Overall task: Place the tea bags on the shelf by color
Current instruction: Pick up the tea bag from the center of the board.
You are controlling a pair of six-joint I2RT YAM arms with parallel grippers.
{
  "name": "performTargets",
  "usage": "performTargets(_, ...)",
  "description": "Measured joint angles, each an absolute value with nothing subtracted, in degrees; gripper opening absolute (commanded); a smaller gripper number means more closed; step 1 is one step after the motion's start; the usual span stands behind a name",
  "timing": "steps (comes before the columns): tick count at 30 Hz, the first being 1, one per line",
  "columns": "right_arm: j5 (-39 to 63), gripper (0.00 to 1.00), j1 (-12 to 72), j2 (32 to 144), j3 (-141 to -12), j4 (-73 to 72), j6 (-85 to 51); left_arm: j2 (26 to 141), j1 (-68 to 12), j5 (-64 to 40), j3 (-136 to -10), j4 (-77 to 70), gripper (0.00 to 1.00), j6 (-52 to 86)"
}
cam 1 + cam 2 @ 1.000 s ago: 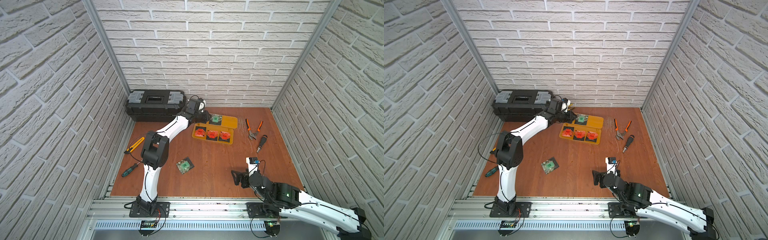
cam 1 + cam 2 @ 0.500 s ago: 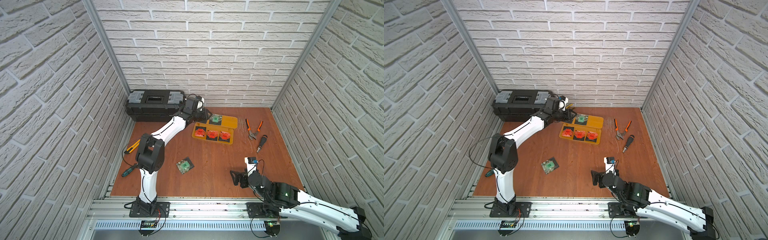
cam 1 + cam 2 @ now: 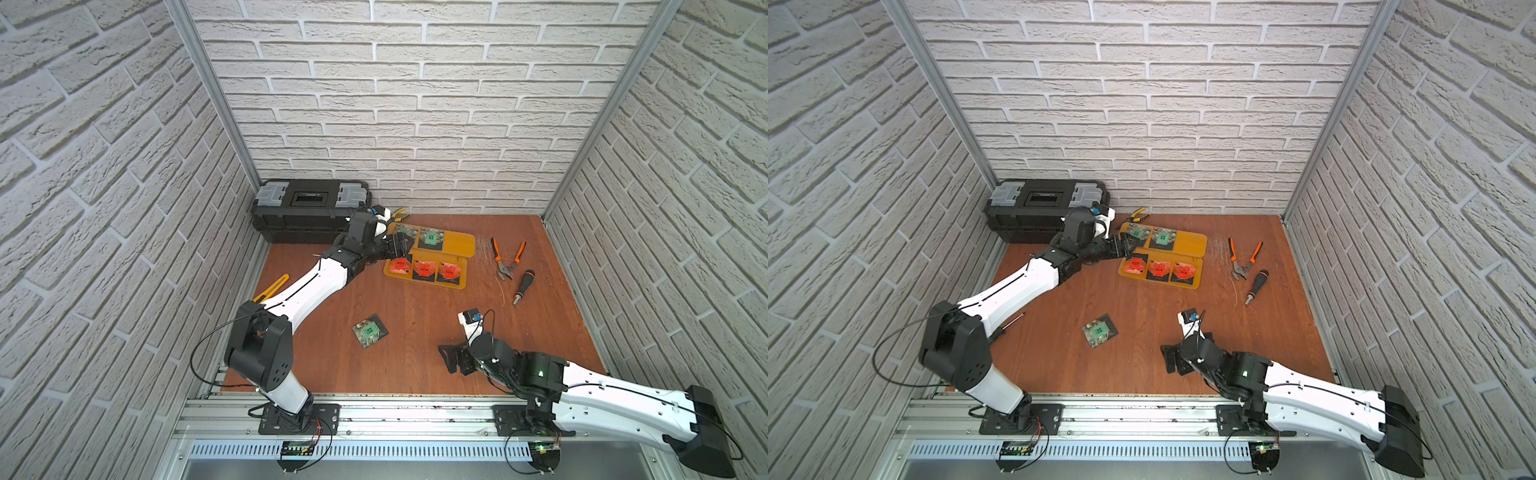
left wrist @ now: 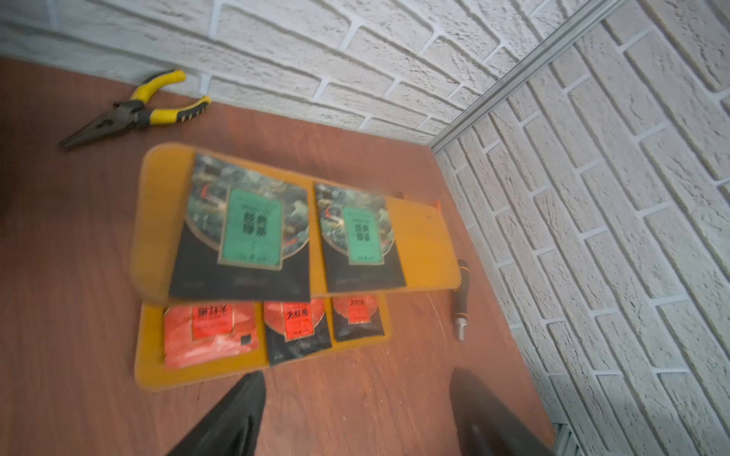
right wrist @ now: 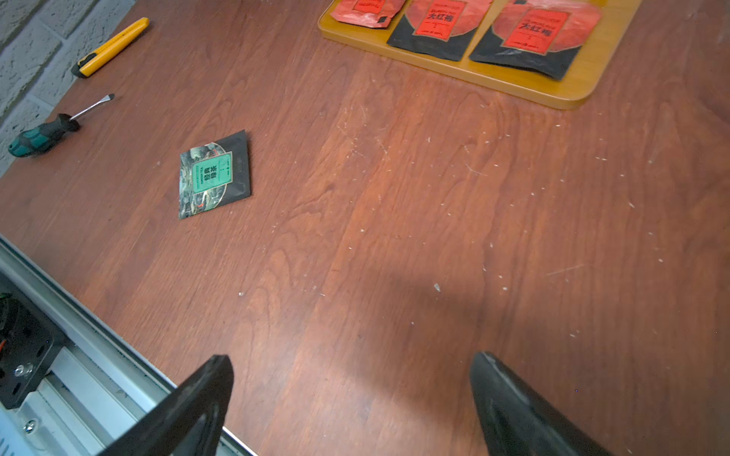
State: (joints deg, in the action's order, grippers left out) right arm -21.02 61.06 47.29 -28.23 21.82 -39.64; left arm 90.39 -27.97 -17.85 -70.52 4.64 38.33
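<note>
Near the front rail, the right arm lies low and stretched across the counter (image 3: pixel 415 307), its hand (image 5: pixel 351 357) spread wide and empty over bare wood. Open counter runs from it to one green tea bag (image 3: pixel 368 330), which lies flat and alone, well apart from the shelf (image 3: pixel 459 245). At the counter's left edge rest a green-handled screwdriver (image 5: pixel 43 134) and a yellow utility knife (image 5: pixel 110 47). The left arm reaches on a long diagonal from its base toward the back, wrist bent to the shelf's left end; its hand (image 4: pixel 355 373) is parted, holding nothing, just short of the lower plate. Three red tea bags (image 4: pixel 298 327) fill that lower plate in a row. Two green tea bags (image 4: pixel 245 233) sit side by side on the upper plate, the nearer one reaching its front edge; the plate's end toward the right wall is bare. Orange-handled pliers (image 3: pixel 507 257) and a black screwdriver (image 3: pixel 523 286) lie between shelf and right wall. Yellow-handled pliers (image 4: pixel 134 110) rest against the back wall, beside the black toolbox (image 3: pixel 309 208) in the corner.
</note>
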Motion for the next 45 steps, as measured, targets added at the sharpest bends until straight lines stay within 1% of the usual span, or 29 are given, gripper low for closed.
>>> performTargets(10,-14.11,0.96,61.06,62.22,-34.83,16.08,-37.5,77.25,-27.75,-14.24,-55.88,5.23,0.95,37.23)
performTargets(15,-11.6,0.96,60.99,67.42,-37.34,14.15,-36.82,71.85,-27.75,-12.27,-49.41,5.8,0.99,37.08)
performTargets(22,-8.78,0.96,60.95,73.34,-39.92,11.62,-36.53,65.8,-27.75,-9.21,-41.23,6.55,0.99,37.69)
performTargets(30,-6.63,0.95,60.88,78.3,-42.13,10.17,-36.6,61.76,-27.75,-7.44,-32.47,7.66,0.98,40.34)
performTargets(40,-5.87,0.95,60.2,81.76,-43.9,9.56,-37.06,56.64,-27.75,-6.85,-25.98,10.04,0.99,43.13)
performTargets(45,-5.58,0.95,60.03,82.91,-44.69,9.56,-37.26,56.14,-27.75,-7.4,-23.44,10.48,0.98,43.81)
